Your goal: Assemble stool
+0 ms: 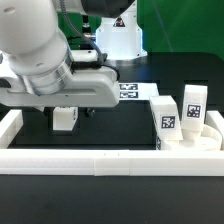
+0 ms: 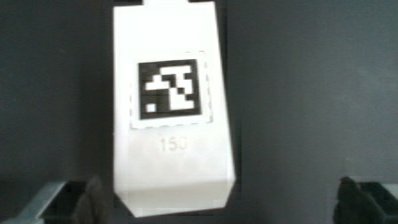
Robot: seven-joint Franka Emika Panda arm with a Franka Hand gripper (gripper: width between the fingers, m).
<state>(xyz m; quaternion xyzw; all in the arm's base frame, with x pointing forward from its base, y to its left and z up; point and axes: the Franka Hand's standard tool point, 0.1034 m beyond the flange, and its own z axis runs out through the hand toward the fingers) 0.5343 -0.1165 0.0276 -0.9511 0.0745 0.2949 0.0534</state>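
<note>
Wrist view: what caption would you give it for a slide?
Open gripper, fingers on either side of a tagged white stool leg, seen against the dark tabletop.

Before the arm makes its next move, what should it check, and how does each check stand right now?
1. End effector jaws open: ok.
2. Loose leg lined up between the fingers: ok, though nearer one finger.
3. Fingers low enough to close on that leg: cannot tell.
4. Seat in view with two legs on it, the left one leaning: ok.
5. Free socket visible for the third leg: cannot tell.
</note>
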